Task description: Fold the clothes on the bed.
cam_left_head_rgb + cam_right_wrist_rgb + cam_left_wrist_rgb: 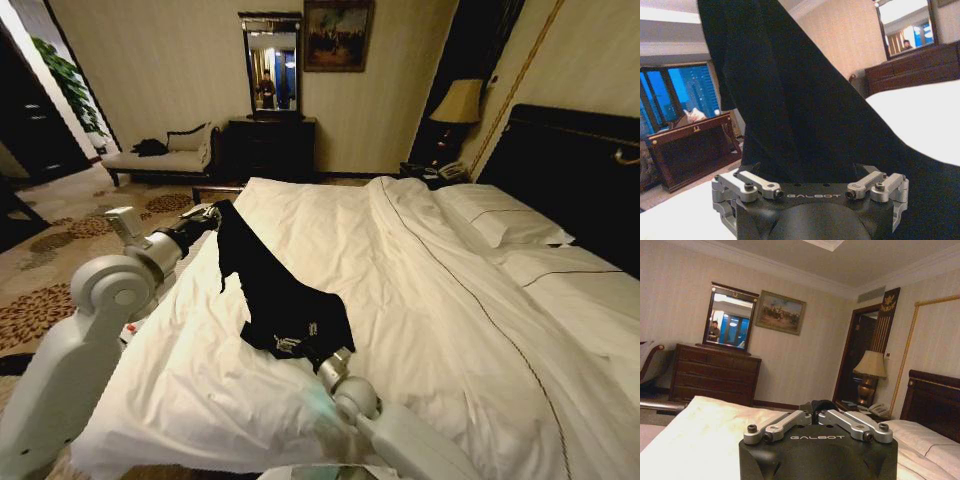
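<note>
Left arm reaches forward along the near-left edge of the bed (420,290). Left gripper (212,212) is raised above the duvet, pinched on one end of the black T-shirt (270,285); in the left wrist view the jaws meet on a bit of dark cloth (821,405).

Right arm comes up from below. Right gripper (318,352) is at the shirt's near end, the fabric bunched over it; its jaws are open.

T-shirt hangs as a soft, wrinkled, narrow band between both grippers, sagging onto the creased white duvet.
</note>
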